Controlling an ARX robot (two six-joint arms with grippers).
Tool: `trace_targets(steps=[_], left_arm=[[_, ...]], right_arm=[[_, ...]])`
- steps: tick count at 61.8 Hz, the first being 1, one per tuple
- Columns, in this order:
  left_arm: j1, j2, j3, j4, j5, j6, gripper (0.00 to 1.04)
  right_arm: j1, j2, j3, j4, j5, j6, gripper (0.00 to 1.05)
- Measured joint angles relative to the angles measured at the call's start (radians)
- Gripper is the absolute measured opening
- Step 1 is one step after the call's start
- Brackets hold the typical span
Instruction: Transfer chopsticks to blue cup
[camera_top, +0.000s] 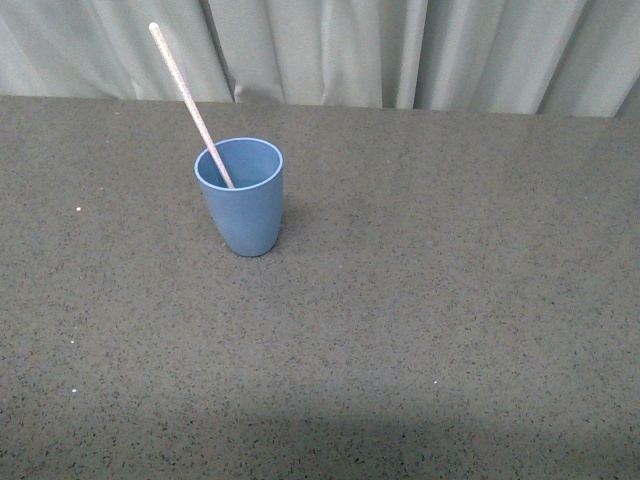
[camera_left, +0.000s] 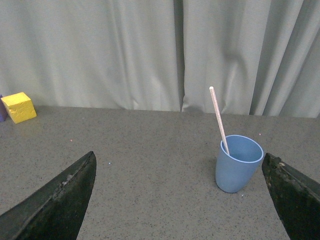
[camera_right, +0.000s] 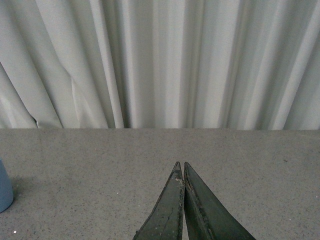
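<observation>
Chopsticks, shown as one long, thin, pale cream-white stick (camera_top: 190, 103), already stood inside the plain light-blue matte plastic tumbler (camera_top: 241, 205). The blue cup sat upright on the grey speckled tabletop (camera_top: 420, 330), left of centre in the front view and near the pale curtain (camera_top: 330, 50). The stick's lower end was hidden in the cup; its long axis leaned up and away toward the robot's left and the curtain, with more than half its length above the rim.

Neither arm showed in the front view. From the left wrist view, the left gripper (camera_left: 180, 200) had its fingers spread wide apart and empty, with the cup ahead of it and nearer one fingertip. The right gripper (camera_right: 181, 172) had its fingers pressed together on nothing, and only an edge of the cup appeared at the border of its picture. The left arm therefore seemed the nearer one, and the transfer looked complete, so any coming move was probably a retreat clear of the leaning stick. A yellow cube (camera_left: 18, 107) lay well apart from the cup.
</observation>
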Motion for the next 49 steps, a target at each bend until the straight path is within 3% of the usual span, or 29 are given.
trace_targets(steps=[18,25,36,49], left_arm=[[0.0,0.0,0.0,0.0,0.0,0.0,0.98],[0.0,0.0,0.0,0.0,0.0,0.0,0.98],[0.0,0.0,0.0,0.0,0.0,0.0,0.98],[0.0,0.0,0.0,0.0,0.0,0.0,0.98]], right_arm=[[0.0,-0.078,0.0,-0.079,0.0,0.0,0.01],[0.0,-0.217,0.001,-0.247,-0.002,0.0,0.01],[0.0,-0.247,0.001,-0.254,-0.002,-0.001,0.02],[0.0,-0.247,0.001,-0.254,-0.002,-0.001,0.4]])
